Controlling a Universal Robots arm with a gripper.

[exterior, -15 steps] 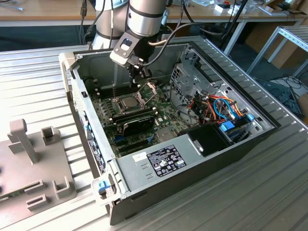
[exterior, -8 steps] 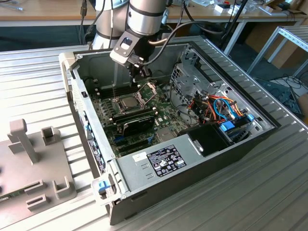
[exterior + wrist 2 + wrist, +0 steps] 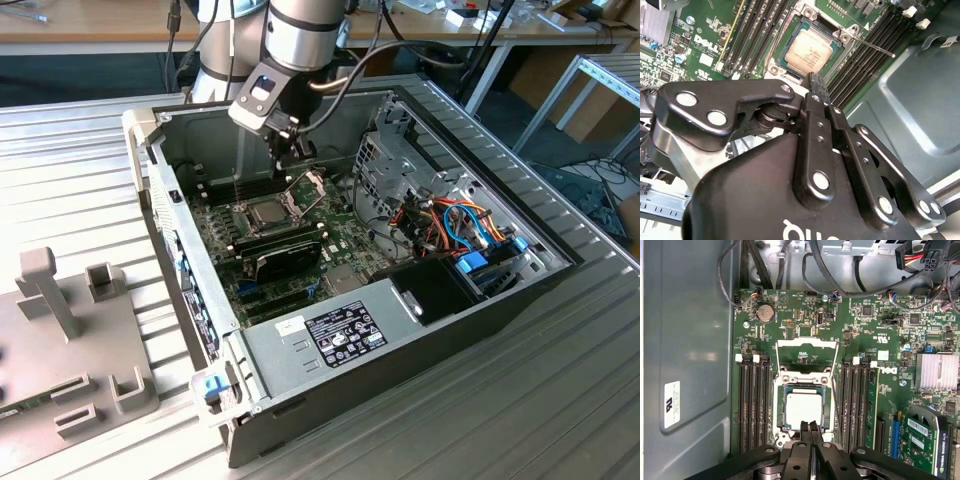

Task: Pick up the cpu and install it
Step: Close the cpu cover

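Jaws are sitting pressed together, tip against tip, with nothing pinched between them. We're seeing that in both wrist views. The gripper (image 3: 810, 429) is hanging just over one edge of the socket (image 3: 782, 405), tips pointing down at it; we can't tell whether they're touching anything. The cpu (image 3: 804, 407) isn't in the gripper. It's lying in the socket, silver top up, looking flat and square to the socket walls. The hinged frame (image 3: 807, 343) is standing open beyond the chip and the thin lever (image 3: 875, 47) is sticking out free beside it, so we're judging the chip placed but not locked in. Memory slots (image 3: 752, 405) are flanking the socket on both sides of the green motherboard (image 3: 880, 330). In the exterior view the arm is reaching down into the open computer case (image 3: 200, 145), over the socket area.

We're reading this step as the seating check. Doing it well, in our judgement, means keeping the closed tips off the chip's top and clear of the raised frame. It also means moving straight up or down — no sideways drag that could nudge the chip — and confirming all four edges are sitting level inside the socket.
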